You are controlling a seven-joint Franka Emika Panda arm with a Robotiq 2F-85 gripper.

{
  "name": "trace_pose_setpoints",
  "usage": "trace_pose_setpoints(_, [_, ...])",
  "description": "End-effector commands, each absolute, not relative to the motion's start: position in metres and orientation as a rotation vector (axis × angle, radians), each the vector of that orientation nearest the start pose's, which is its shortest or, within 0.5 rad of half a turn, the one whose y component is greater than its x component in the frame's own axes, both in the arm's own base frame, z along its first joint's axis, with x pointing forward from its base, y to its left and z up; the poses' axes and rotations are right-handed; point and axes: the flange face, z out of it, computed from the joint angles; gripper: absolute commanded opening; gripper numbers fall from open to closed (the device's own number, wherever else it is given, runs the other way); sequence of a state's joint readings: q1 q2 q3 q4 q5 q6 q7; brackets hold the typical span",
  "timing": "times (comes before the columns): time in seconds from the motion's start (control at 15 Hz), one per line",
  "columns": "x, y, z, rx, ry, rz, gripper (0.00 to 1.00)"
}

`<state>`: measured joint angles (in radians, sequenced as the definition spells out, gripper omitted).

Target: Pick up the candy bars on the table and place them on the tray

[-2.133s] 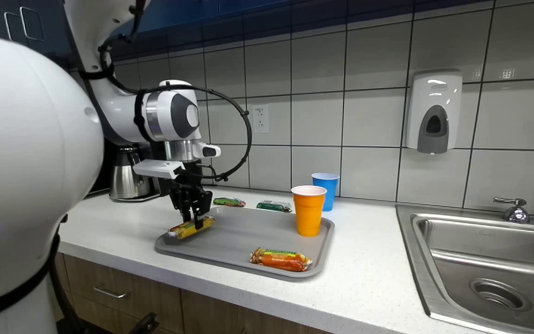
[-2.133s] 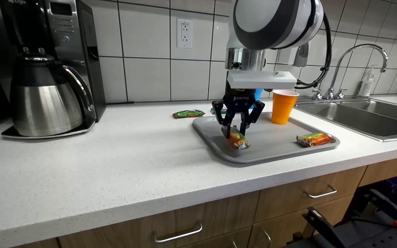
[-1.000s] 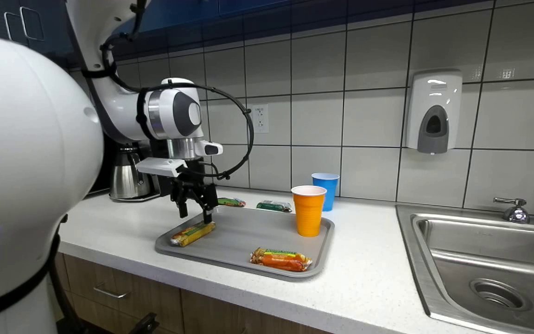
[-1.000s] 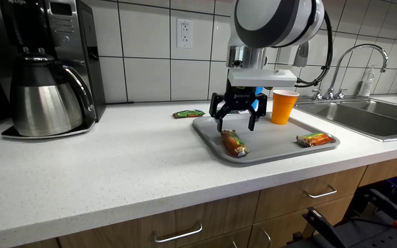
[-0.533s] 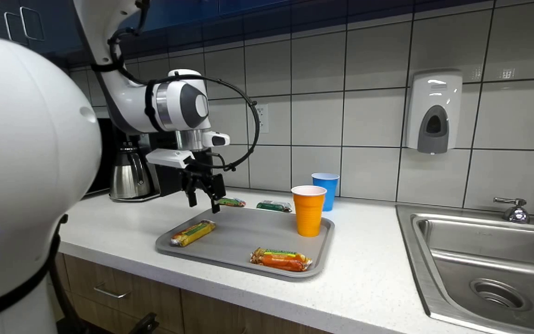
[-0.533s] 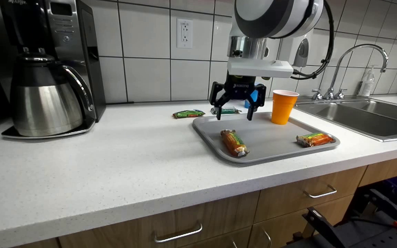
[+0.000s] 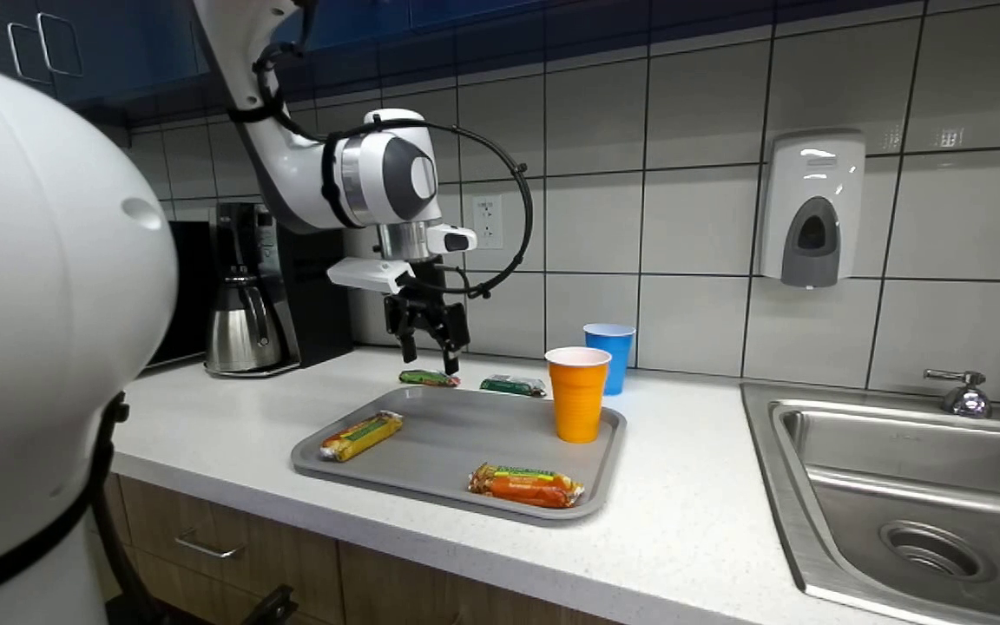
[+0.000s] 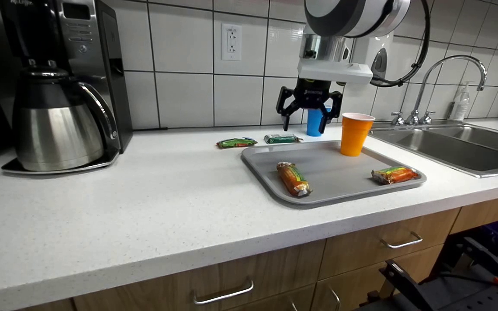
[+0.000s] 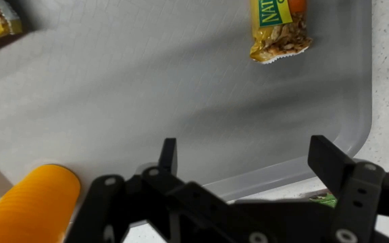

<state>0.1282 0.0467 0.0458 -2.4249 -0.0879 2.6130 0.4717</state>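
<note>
- One aboard, two to go by my count! The yellow bar lies flat on the tray, over toward the coffee maker end.
- Off the tray, both waiting on the table: the green bar, just beyond the back corner, and the dark green bar, close along the back rim. Whether that one touches the rim, I can't tell.
- And the gripper? Empty! Fingers wide apart, nothing between them, up in the air near the back of the tray and touching neither of those two.
- That reads to me as the gap between jobs: yellow bar in place, no grip yet on the next one.
- Riding along on the tray: the orange packet near a front corner, and the orange cup, upright, with the blue cup standing behind it on the table. I leave the packet out of the score.
- So, about a third of the way, I'd judge. Left on the card: reach down, pinch, lift over the rim, set down, then the whole thing once more.
- Which of the two comes first? Too early to call; the fingers hang fairly near both.
</note>
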Motion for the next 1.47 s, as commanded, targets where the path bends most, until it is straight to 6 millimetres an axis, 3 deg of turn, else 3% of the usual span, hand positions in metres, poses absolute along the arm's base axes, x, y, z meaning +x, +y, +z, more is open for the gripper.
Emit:
trace_pose_setpoints(0.0, [0.495, 0.089, 0.302, -3.113, 0.35, -0.232, 1.0])
trace_pose_setpoints(0.33, [0.495, 0.089, 0.3, -3.114, 0.349, -0.227, 1.0])
trace_pose_setpoints(0.6, [0.51, 0.082, 0.301, -3.088, 0.394, -0.268, 1.0])
trace_pose_setpoints(0.93, [0.538, 0.076, 0.298, -3.07, 0.477, -0.298, 1.0])
trace_pose_setpoints(1.4, [0.584, 0.074, 0.279, -3.045, 0.672, -0.295, 1.0])
